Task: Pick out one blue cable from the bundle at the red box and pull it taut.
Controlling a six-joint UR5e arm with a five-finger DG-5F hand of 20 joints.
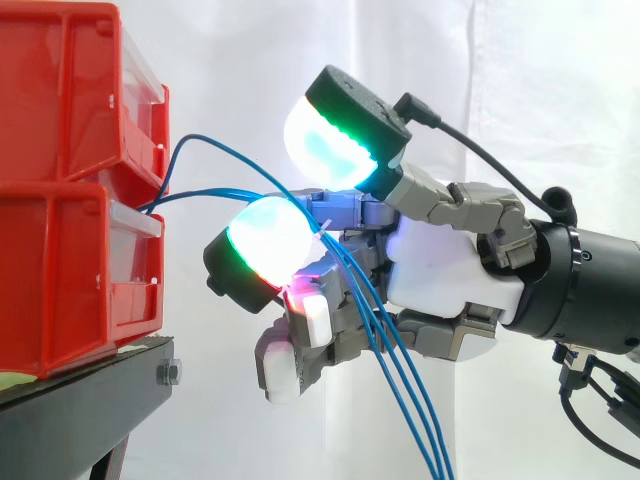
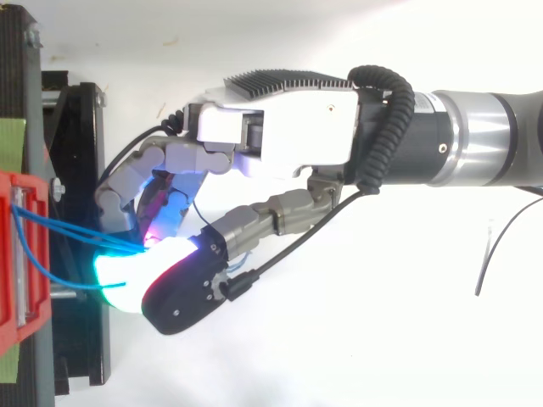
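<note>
A bundle of thin blue cables [image 1: 215, 150] leaves the gap between two stacked red bins [image 1: 60, 290] at the left. It loops up and arcs right into my hand [image 1: 440, 270]. Three strands then hang down across the palm to the lower edge of the side view. My hand's fingers are curled round the strands, and its cyan-green fingertips [image 1: 265, 238] are close in front of the bins. A magenta glow shows under the lower pad. From above, the blue cables [image 2: 76, 233] run slack from the red box [image 2: 17, 254] into the curled fingers of the hand [image 2: 280, 127].
The red bins rest on a black stand [image 1: 90, 385] whose frame [image 2: 81, 170] lies just under the fingertips in the top view. A white curtain hangs behind. The arm comes in from the right. Open room lies below and to the right of the hand.
</note>
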